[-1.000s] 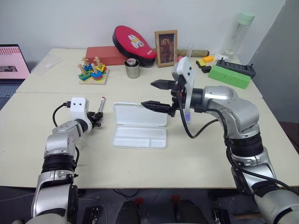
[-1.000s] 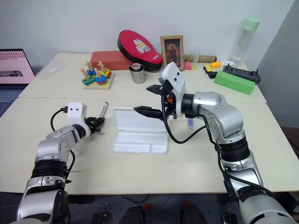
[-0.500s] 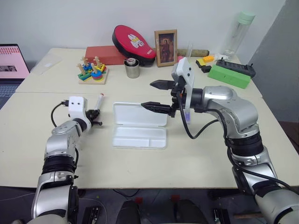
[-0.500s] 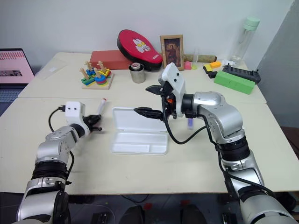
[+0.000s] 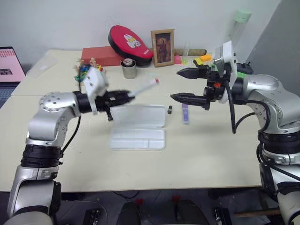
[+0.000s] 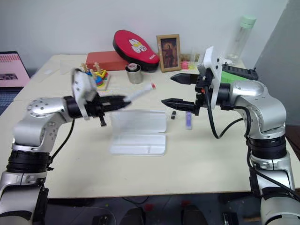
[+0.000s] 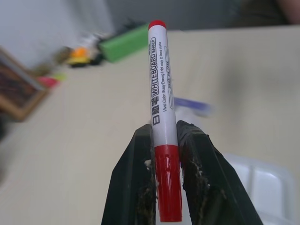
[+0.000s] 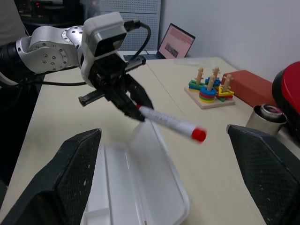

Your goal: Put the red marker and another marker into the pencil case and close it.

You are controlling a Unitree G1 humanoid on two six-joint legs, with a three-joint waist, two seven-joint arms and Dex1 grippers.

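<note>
1. Pale cream surface [image 5: 140, 168] against a plain light wall, with clutter along its far edge — a red padded case [image 5: 129, 41], a framed picture [image 5: 162, 47], a metal cup [image 5: 128, 68], a wooden stacking toy [image 6: 97, 77], a green box [image 7: 124, 41] and a clear bottle [image 6: 239, 36]. A laptop [image 6: 10, 70] sits at the far left.

2. The pencil case [image 5: 138, 126] lies open near the middle of the surface, its lid folded back flat on the far side and its tray toward the robot. I see nothing in the tray.

3. The left gripper [image 5: 123, 96] is raised above the surface, over the left end of the pencil case, pointing toward the right. Its fingers [image 7: 136, 183] are closed tight on the red marker [image 5: 143, 87], pinching it near the red cap.

4. The red marker sticks out past the fingertips, white barrel rising at a slant to its red end, in the air above the case lid and touching nothing else.

5. The right gripper [image 5: 186, 85] hangs in the air to the right of the case, pointing left toward the marker's tip. Its fingers [image 5: 187, 97] are spread wide apart — one above the other — and hold nothing.

6. The purple highlighter [image 5: 185, 113] lies flat on the surface just right of the case, below the right gripper.

7. A small black object [image 5: 170, 109] lies between the highlighter and the case, close to the lid's right end.
</note>
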